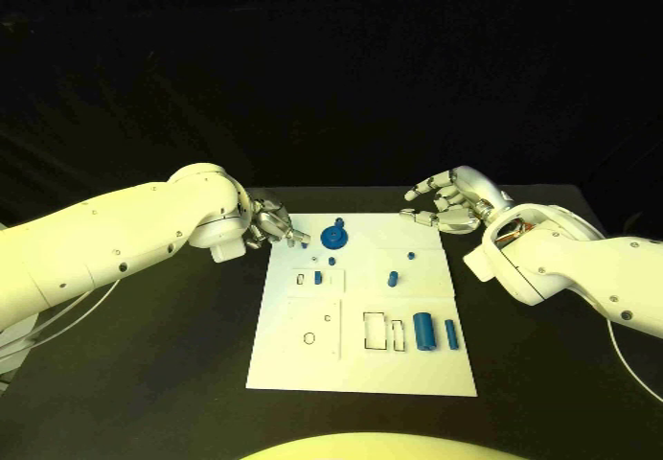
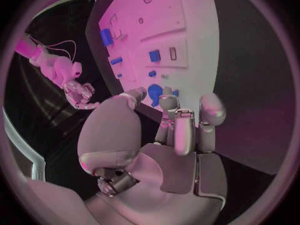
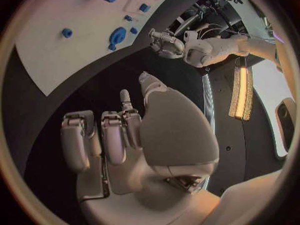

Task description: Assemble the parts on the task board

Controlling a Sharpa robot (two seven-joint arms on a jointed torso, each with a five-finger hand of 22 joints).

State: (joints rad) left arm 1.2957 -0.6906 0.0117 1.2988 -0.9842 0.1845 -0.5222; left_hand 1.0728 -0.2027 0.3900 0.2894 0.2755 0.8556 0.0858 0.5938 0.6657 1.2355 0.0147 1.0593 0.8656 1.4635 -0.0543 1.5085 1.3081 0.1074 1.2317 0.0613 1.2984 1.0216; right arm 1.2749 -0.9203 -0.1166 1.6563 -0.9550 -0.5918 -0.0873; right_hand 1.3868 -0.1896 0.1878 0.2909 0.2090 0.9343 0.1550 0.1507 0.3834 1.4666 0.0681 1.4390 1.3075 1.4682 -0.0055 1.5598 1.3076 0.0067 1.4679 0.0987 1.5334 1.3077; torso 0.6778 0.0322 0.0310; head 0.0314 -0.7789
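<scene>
The white task board (image 1: pixel 362 369) lies in the middle of the black table. A round blue part (image 1: pixel 334 236) stands near its far edge, also seen in the left wrist view (image 2: pixel 154 94) and the right wrist view (image 3: pixel 117 35). Two blue cylinders (image 1: pixel 424 332) lie on the board's right side, and several small blue pieces (image 1: pixel 318 277) sit mid-board. My left hand (image 1: pixel 274 225) hovers at the board's far left corner, fingers (image 2: pixel 177 130) apart and holding nothing. My right hand (image 1: pixel 445 203) hangs off the far right corner, fingers (image 3: pixel 115 135) loosely bent around nothing.
Empty outlined slots (image 1: pixel 376 329) mark the board's near half. Bare black table (image 1: pixel 166 364) surrounds the board on both sides. My right hand (image 2: pixel 78 92) shows across the board in the left wrist view, and my left hand (image 3: pixel 164 42) in the right wrist view.
</scene>
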